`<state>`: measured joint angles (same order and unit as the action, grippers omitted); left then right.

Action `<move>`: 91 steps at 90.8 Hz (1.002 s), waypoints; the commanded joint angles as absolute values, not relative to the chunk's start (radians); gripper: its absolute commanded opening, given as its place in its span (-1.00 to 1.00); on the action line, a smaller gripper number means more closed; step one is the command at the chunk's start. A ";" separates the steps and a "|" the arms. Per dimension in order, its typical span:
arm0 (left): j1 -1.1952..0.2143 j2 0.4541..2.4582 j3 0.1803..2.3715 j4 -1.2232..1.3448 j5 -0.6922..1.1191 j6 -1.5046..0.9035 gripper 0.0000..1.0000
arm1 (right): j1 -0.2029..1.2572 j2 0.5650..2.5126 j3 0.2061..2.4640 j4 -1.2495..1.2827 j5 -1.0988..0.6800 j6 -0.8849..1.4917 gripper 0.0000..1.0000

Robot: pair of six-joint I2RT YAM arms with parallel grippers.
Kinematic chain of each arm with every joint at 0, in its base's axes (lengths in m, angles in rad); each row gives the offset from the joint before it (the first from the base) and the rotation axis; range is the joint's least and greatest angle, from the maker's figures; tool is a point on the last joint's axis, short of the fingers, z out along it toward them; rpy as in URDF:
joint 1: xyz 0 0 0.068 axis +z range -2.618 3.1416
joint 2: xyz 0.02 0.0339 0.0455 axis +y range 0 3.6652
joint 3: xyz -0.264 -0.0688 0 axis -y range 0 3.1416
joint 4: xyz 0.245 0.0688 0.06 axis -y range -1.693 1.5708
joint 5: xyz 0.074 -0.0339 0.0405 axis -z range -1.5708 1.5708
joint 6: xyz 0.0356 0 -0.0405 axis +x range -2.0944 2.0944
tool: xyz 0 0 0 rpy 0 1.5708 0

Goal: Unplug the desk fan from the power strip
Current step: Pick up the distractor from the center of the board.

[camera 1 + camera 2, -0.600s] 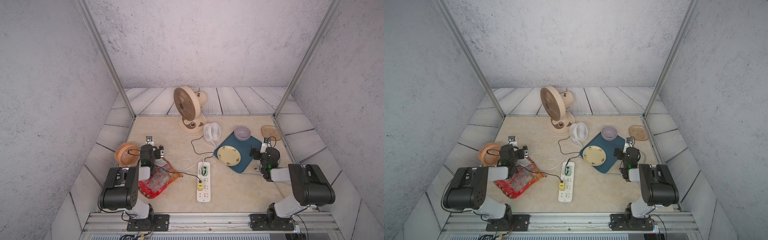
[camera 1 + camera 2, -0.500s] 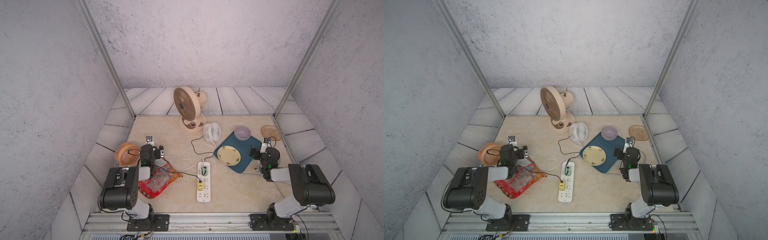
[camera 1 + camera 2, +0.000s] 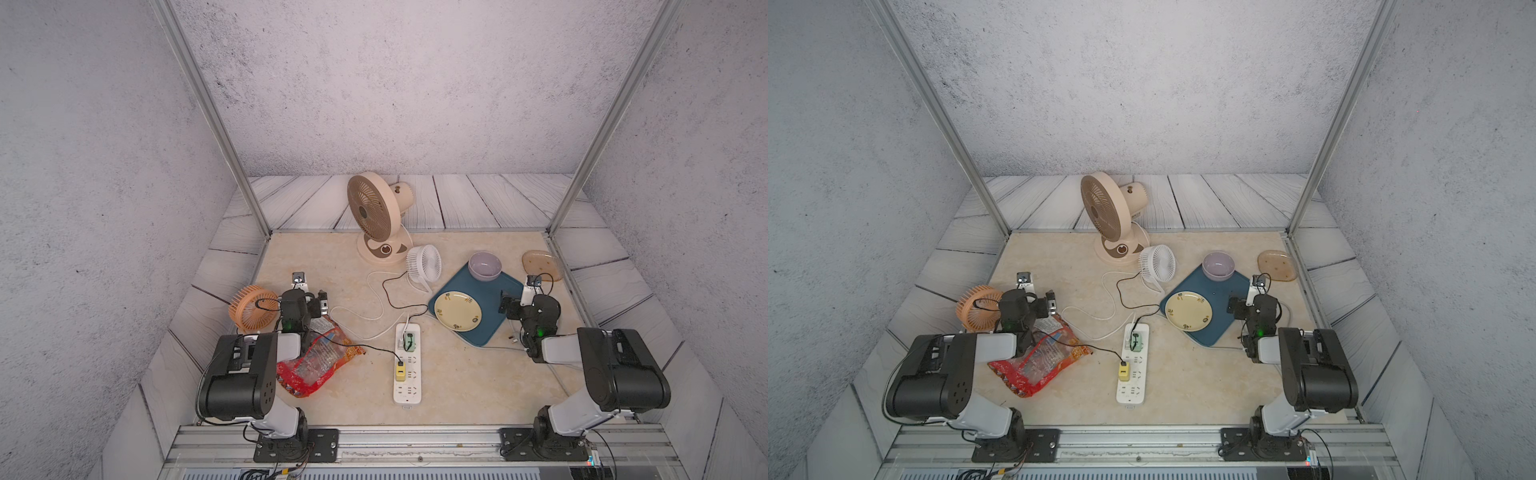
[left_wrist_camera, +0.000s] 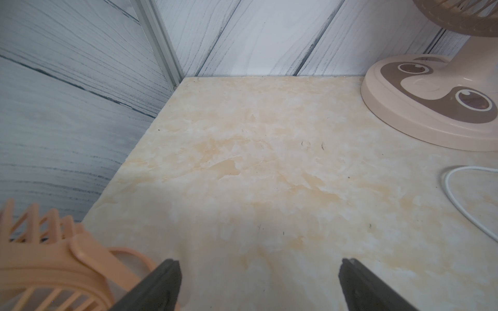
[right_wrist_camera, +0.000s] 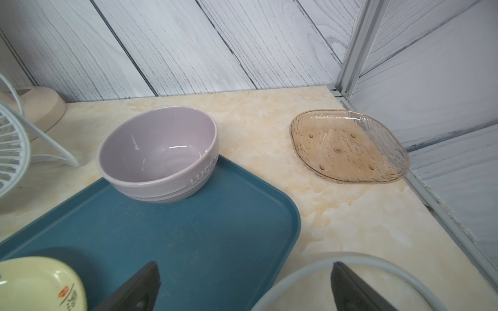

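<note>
Lying flat, the power strip [image 3: 407, 363] holds plugs [image 3: 400, 371].
Both top views: it sits mid table [image 3: 457, 382], desk fan [image 3: 1106, 212] far behind. Left wrist view: left gripper [image 4: 258, 272] spread wide over the table. Right wrist view: right gripper [image 5: 245, 272] spread wide by the blue tray [image 5: 188, 229].

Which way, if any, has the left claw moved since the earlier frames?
No. In a top view the left claw sits just as close beside the orange fan as before, with no visible shift.
</note>
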<state>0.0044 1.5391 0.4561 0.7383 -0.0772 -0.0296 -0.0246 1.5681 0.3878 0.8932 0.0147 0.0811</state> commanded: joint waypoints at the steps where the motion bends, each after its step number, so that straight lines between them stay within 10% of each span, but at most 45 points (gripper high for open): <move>1: 0.003 1.508 0.481 0.738 -0.061 -0.018 0.96 | -0.031 1.563 0.405 0.893 -0.041 0.069 0.99; 45: 0.002 1.149 0.769 -0.042 -0.055 -0.250 0.97 | -0.031 1.119 0.336 0.553 -0.004 0.208 0.99; 91: 0.007 0.782 0.780 -1.019 -0.204 -1.161 0.96 | -0.034 1.012 0.567 0.025 0.046 0.481 0.99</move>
